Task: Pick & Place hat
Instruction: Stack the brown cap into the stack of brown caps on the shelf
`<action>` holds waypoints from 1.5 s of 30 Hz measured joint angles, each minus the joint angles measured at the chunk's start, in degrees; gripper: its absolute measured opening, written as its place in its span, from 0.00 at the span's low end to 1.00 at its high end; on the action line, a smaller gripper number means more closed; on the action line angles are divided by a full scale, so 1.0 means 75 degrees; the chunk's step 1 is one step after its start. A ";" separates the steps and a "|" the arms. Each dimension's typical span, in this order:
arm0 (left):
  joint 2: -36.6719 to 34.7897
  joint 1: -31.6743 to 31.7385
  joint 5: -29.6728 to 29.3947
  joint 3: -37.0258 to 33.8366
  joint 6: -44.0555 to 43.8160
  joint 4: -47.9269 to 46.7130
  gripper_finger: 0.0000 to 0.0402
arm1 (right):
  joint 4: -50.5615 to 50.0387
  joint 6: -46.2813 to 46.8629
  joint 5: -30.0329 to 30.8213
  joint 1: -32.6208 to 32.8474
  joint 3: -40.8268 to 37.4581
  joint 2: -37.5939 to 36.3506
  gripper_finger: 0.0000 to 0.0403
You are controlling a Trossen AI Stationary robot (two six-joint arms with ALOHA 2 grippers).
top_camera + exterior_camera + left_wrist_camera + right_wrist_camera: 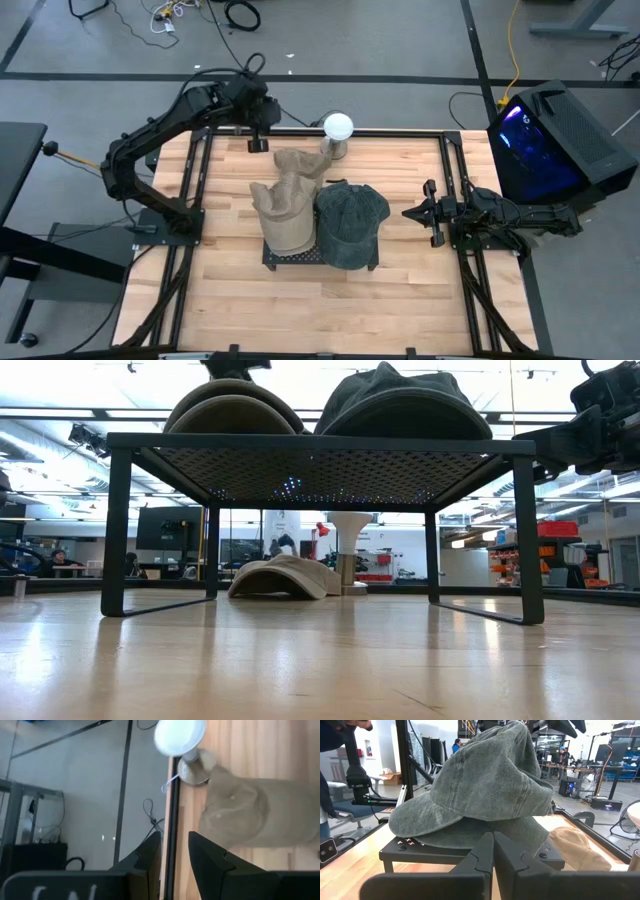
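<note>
Because the two tan caps overlap, one (283, 222) on the black mesh rack (300, 256) and the other (300, 168) lying on the wooden surface beyond its far edge, your main risk is dragging both when you mean to lift one. Pull the lower cap and its fabric may tug the racked one off the stand. It lies just beside the white lamp (338, 128), near the far rim, so a reach from the left arm could clip the lamp's base or shade and tip it. Soft cloth also folds under a pinch, so a shallow grip on the crown is likely to slip out.

The grey denim cap (350, 222) sits on the rack's right half, touching the tan one beside it. Its brim overhangs the rack's near edge, and a push there rather than a clean pinch would probably slide it into its neighbour or off the mesh.

Your left gripper (258, 140) hangs above the surface's far-left edge, near the lamp and apart from the cap. Its fingers (210, 857) stand a narrow gap apart, with nothing between them and nothing touched.

Your right gripper (428, 212) waits at the right side, level with the rack and pointed at the denim cap, but well short of it. Its fingers (481, 855) are pressed together and empty, so you'll need to spread them before any approach.
</note>
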 joint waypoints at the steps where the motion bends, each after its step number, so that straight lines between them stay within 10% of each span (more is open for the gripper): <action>1: -0.0058 0.0077 -0.0005 -0.0157 0.0000 0.0112 0.26 | -0.0001 0.0000 0.0000 0.0000 0.0002 0.0000 0.04; 22: -0.0774 0.1644 0.0589 -0.1860 -0.0440 0.1922 0.27 | -0.0002 0.0000 0.0000 0.0000 0.0000 0.0000 0.04; 35: -0.0651 0.2014 0.0983 -0.1857 -0.0857 0.2224 0.59 | -0.0002 0.0000 0.0000 0.0000 0.0000 0.0000 0.04; 45: -0.0550 0.2011 0.1066 -0.1857 0.0517 0.2264 0.62 | -0.0002 0.0000 0.0000 0.0000 0.0000 0.0000 0.04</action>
